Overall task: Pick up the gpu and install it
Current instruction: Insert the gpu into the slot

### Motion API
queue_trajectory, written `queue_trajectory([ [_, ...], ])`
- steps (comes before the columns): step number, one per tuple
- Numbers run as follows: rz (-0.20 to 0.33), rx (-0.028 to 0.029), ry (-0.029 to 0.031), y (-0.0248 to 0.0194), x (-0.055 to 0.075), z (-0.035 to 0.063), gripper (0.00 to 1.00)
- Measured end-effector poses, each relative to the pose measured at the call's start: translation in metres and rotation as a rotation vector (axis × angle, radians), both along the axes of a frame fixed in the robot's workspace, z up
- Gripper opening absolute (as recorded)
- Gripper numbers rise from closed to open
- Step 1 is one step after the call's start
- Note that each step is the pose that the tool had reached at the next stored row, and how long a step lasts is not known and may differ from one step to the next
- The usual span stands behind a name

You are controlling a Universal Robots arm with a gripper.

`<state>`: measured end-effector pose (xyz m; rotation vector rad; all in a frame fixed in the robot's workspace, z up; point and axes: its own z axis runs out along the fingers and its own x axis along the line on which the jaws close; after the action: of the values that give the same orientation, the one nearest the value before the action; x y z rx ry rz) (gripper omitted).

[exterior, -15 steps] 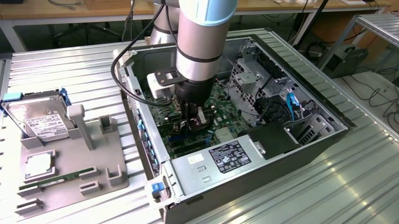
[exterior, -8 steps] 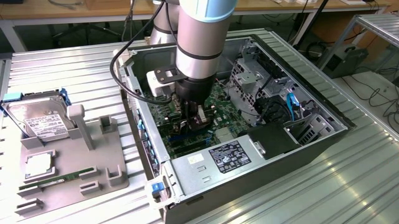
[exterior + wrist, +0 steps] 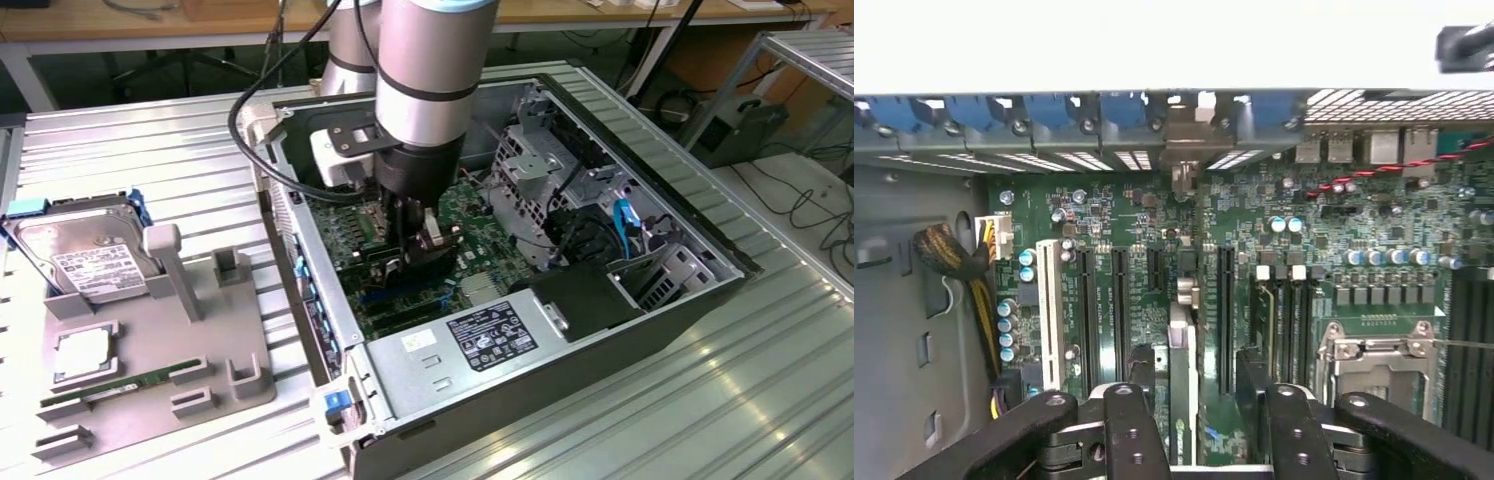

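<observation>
The gpu [image 3: 1182, 345] stands on edge on the green motherboard [image 3: 1124, 215] inside the open computer case [image 3: 694, 290]. It lines up with an expansion slot, and its silver end bracket [image 3: 1184, 130] sits against the case's rear wall. My gripper [image 3: 1197, 360] is open and straddles the card, with one black finger [image 3: 1142, 365] on each side and a small gap between each finger and the card. In the exterior view the gripper [image 3: 420, 255] reaches down into the middle of the case, and the arm hides the card.
A grey parts holder [image 3: 227, 350] at the exterior view's left carries a hard drive [image 3: 87, 255], a memory stick [image 3: 114, 385] and a processor [image 3: 83, 352]. In the case, a power supply [image 3: 467, 335], a drive cage [image 3: 534, 170], a CPU socket [image 3: 1374, 350] and a cable bundle [image 3: 949, 255] surround the slots.
</observation>
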<state>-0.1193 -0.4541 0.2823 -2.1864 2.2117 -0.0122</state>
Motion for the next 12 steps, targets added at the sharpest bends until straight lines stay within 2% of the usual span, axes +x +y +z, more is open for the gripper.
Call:
queue_trajectory([
  [2, 0.000, 0.0002, -0.0002, 0.0019, 0.000, 0.0023, 0.45],
  [3, 0.000, 0.0001, -0.0001, 0.0027, 0.000, 0.0027, 0.38],
  [5, 0.000, 0.0000, 0.0000, 0.0033, 0.000, 0.0029, 0.38],
  [7, 0.002, 0.0002, 0.0001, 0.0033, 0.002, 0.0028, 0.25],
  [10, 0.005, 0.0004, 0.0049, 0.0033, 0.012, 0.0029, 0.13],
  [12, 0.007, 0.0010, 0.0101, 0.0033, 0.021, 0.0029, 0.11],
])
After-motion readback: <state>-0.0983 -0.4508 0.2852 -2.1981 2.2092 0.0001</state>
